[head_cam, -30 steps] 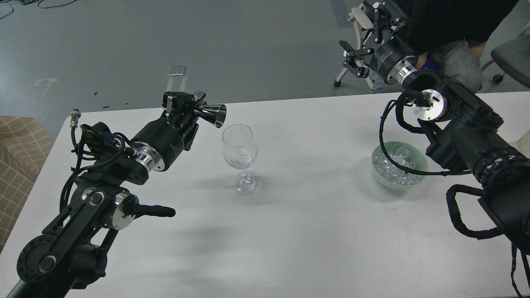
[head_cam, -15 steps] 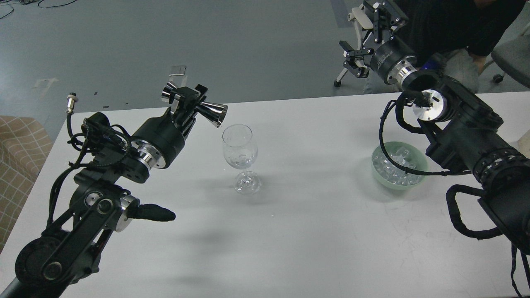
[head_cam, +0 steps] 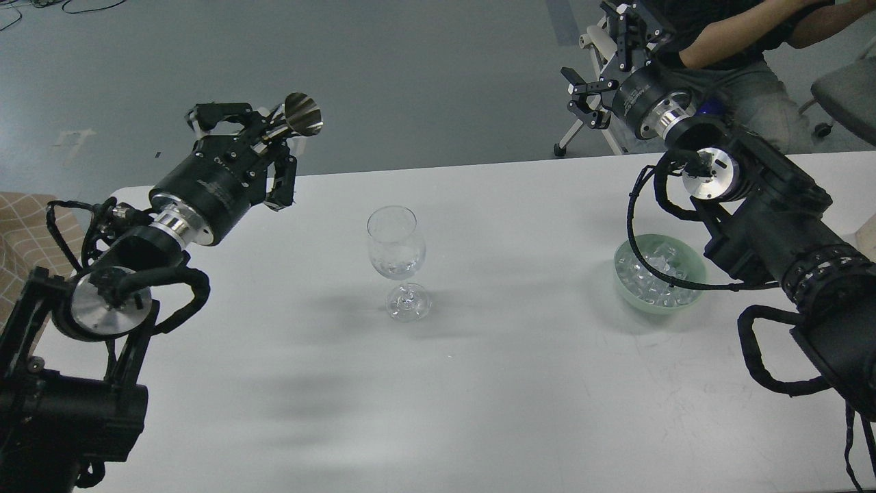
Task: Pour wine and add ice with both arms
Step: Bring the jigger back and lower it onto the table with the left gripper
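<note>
Steel jigger [head_cam: 301, 116] sits clamped in left gripper [head_cam: 270, 133], tilted, open cone facing up-right, well left of and beyond the wine glass [head_cam: 395, 263]. Right gripper [head_cam: 606, 61], fingers spread w/ nothing between, hangs off the table's [head_cam: 479, 383] far edge, far right of glass. Glass stands upright mid-table; a few clear bits show inside the bowl. Ice [head_cam: 653, 281] heaped in a pale green bowl [head_cam: 692, 296], right of glass, just under right arm. Person's bare arm [head_cam: 725, 31] beyond, far right of glass.
</note>
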Tool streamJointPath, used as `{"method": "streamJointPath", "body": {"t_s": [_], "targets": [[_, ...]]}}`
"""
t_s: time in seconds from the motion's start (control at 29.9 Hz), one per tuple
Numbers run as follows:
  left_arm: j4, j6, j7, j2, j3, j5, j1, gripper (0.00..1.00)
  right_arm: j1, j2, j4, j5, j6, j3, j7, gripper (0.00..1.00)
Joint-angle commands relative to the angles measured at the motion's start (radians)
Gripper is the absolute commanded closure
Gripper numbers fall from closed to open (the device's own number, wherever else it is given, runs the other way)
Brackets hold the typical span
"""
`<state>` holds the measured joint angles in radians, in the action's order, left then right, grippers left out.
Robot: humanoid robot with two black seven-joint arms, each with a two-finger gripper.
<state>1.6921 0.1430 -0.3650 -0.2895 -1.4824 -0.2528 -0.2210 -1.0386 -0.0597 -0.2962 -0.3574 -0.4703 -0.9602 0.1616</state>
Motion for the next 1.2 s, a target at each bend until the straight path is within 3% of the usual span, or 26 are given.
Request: {"method": "streamJointPath", "body": {"t_s": [0.0, 0.17, 0.3, 0.37, 0.5, 0.63, 0.84, 1.17], "targets": [[-0.06, -0.011, 0.032, 0.026, -0.076, 0.107, 0.051, 1.0, 0.0, 0.0, -0.006, 0.0, 0.013, 0.0, -0.017, 0.0], [-0.129, -0.123, 0.052, 0.101, -0.137, 0.168, 0.143, 1.0, 0.0, 0.001, -0.006, 0.0, 0.015, 0.001, -0.021, 0.0], [-0.241, -0.219, 0.129, 0.153, -0.144, 0.205, 0.18, 1.0, 0.0, 0.001, -0.006, -0.002, 0.016, 0.001, -0.021, 0.0], [-0.273, -0.24, 0.144, 0.164, -0.144, 0.227, 0.181, 1.0, 0.0, 0.001, -0.006, 0.0, 0.018, 0.001, -0.021, 0.0], [-0.42, -0.31, 0.196, 0.171, -0.141, 0.247, 0.173, 0.87, 0.0, 0.001, -0.006, 0.0, 0.022, 0.001, -0.021, 0.0], [-0.532, -0.376, 0.209, 0.171, -0.139, 0.247, 0.158, 0.81, 0.0, 0.001, -0.006, 0.0, 0.022, 0.001, -0.021, 0.0], [-0.6, -0.379, 0.221, 0.17, -0.141, 0.245, 0.132, 0.72, -0.001, 0.001, -0.008, 0.0, 0.022, 0.0, -0.021, 0.0], [-0.608, -0.339, 0.236, 0.167, -0.136, 0.245, 0.117, 0.57, 0.0, 0.001, -0.008, 0.0, 0.022, 0.0, -0.021, 0.0]]}}
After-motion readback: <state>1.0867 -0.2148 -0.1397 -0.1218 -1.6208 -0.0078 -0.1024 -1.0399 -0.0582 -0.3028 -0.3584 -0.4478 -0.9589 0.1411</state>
